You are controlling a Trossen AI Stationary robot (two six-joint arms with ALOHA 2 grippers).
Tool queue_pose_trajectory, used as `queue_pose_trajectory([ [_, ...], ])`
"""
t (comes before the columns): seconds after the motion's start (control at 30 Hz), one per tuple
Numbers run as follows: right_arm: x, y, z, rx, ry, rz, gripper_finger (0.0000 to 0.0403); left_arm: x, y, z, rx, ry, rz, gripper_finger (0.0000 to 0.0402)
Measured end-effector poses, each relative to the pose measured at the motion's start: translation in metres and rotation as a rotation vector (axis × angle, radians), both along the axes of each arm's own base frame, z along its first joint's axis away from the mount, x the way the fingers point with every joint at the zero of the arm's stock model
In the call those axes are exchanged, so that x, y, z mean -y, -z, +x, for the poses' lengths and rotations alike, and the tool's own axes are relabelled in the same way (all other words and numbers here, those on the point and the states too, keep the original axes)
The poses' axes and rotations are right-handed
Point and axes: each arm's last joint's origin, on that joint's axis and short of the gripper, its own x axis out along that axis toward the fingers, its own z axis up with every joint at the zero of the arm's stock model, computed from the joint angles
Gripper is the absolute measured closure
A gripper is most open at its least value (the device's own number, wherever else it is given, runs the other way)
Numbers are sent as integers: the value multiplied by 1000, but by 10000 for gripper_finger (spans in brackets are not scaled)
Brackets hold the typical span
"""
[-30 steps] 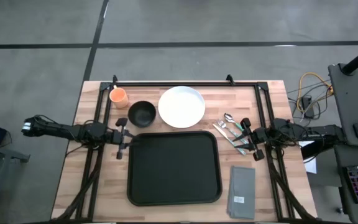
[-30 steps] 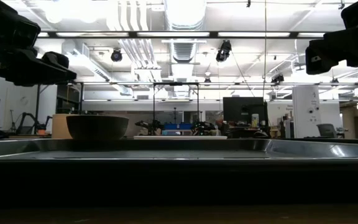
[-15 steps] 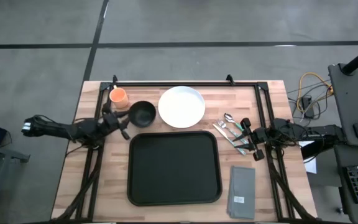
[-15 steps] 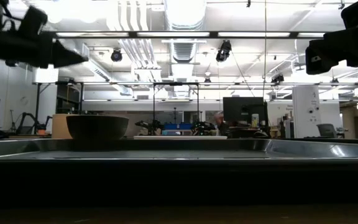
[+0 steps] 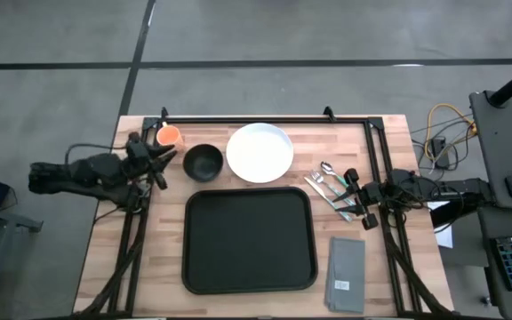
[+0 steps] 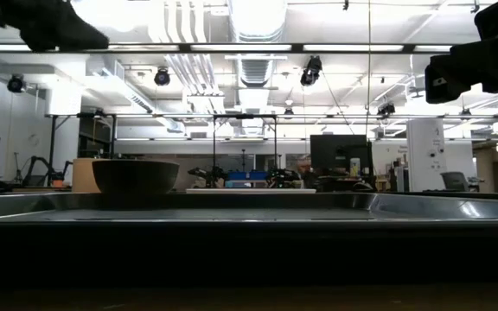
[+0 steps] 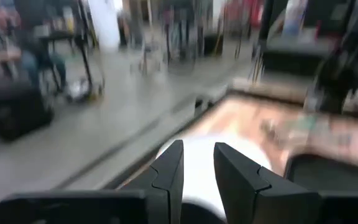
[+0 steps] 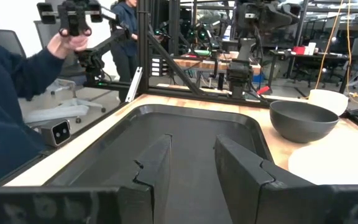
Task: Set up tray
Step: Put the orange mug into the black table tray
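High view, tray: the black tray (image 5: 248, 240) lies flat on the wooden surface (image 5: 389, 142), centred toward the near edge, with nothing on it.
High view, beyond the tray: a dark bowl (image 5: 203, 162) and a white plate (image 5: 260, 152) sit side by side just past its far rim; an orange cup (image 5: 168, 135) stands left of the bowl, near the far left corner.
High view, right side: cutlery (image 5: 330, 187) lies just off the tray's far right corner; a grey napkin (image 5: 346, 274) lies beside the tray's right rim, near the front edge.
High view, left gripper (image 5: 161, 164): held just left of the bowl and below the cup, fingers a little apart, holding nothing.
High view, right gripper (image 5: 356, 197): over the cutlery at the right edge, fingers partly parted; it grips no piece.
High view, room: bare wood shows along the tray's left side and between tray and napkin.
Low view: only here the tray's raised front rim (image 6: 249, 226) fills the width, with the bowl (image 6: 136, 181) rising behind it; both arms hang above at the top corners.
Left wrist view: blurred; the fingers (image 7: 171, 176) stand slightly apart with the white plate (image 7: 199, 167) beyond them.
Right wrist view: the tray's bare floor (image 8: 191, 134) lies past the parted fingers (image 8: 156, 167); bowl (image 8: 302, 120) and plate edge (image 8: 328, 163) beside it; a person's sleeve (image 8: 8, 102) shows off the surface.
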Motion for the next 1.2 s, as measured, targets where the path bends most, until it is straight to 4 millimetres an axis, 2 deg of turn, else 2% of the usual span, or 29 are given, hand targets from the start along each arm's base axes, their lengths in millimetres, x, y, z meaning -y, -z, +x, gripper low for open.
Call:
queue_pose_trajectory([
  [0.17, 0, 0, 0, 0, 0, 0, 291, -1, -34, -8, -131, -34, -65, 330],
  [0.33, 0, 0, 0, 0, 0, 0, 291, 0, -60, -4, -273, -61, -87, 328],
  [0.53, 0, 0, 0, -1, 0, 0, 291, 1, -79, 12, -361, -94, -114, 277],
  [0.67, 0, 0, 0, -1, 0, 0, 291, 2, -77, 26, -420, -118, -108, 222],
  [0.87, 0, 0, 0, -1, 0, 0, 291, -10, -66, 40, -509, -284, -146, 158],
  [1.0, 0, 0, 0, -1, 0, 0, 291, -26, -58, 44, -580, -398, -211, 152],
  [1.2, 0, 0, 0, -1, 0, 0, 291, -52, -50, 47, -660, -474, -323, 157],
])
